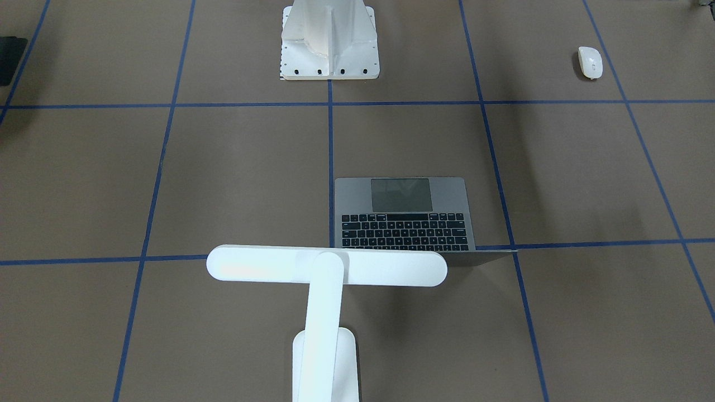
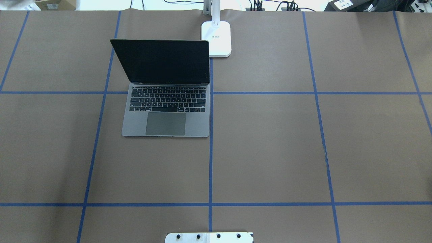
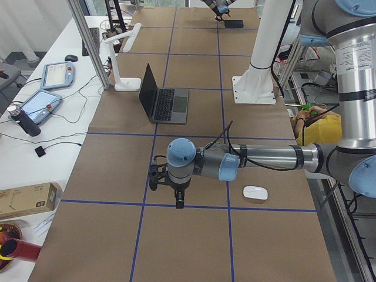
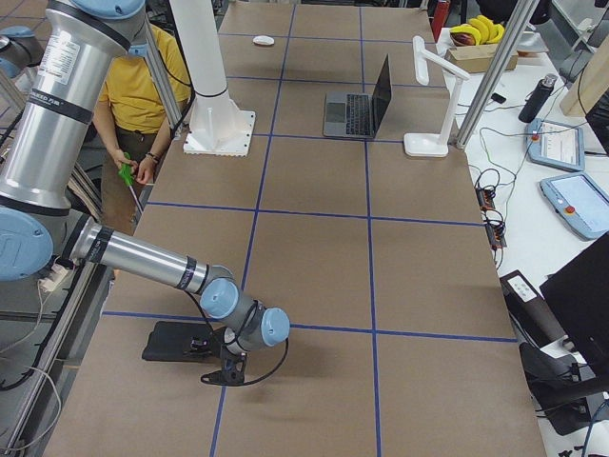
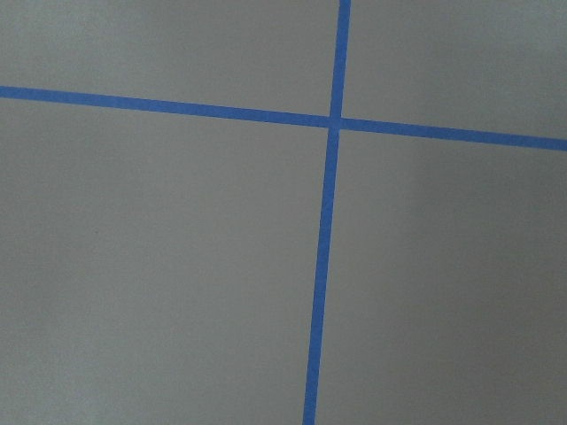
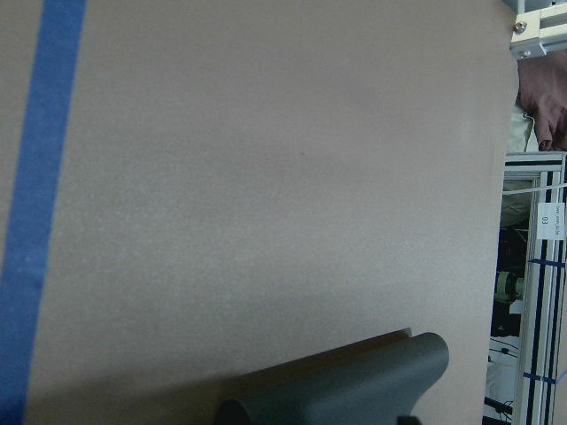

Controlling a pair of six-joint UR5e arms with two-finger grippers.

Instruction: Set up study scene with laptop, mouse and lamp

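Low down, left claw (image 3: 178, 201) pointing downward, right claw (image 4: 222, 373) beside black pad (image 4: 174, 341), cannot tell either's opening.

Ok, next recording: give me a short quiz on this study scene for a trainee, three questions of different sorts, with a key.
1. True or false: the laptop has its lid standing open.
2. The mouse lies: A) on top of the laptop; B) on the bare table, well apart from the laptop; C) off the table altogether.
3. Fill in: the white base beside the laptop's screen belongs to the ___.

Key: 1 true; 2 B; 3 lamp.
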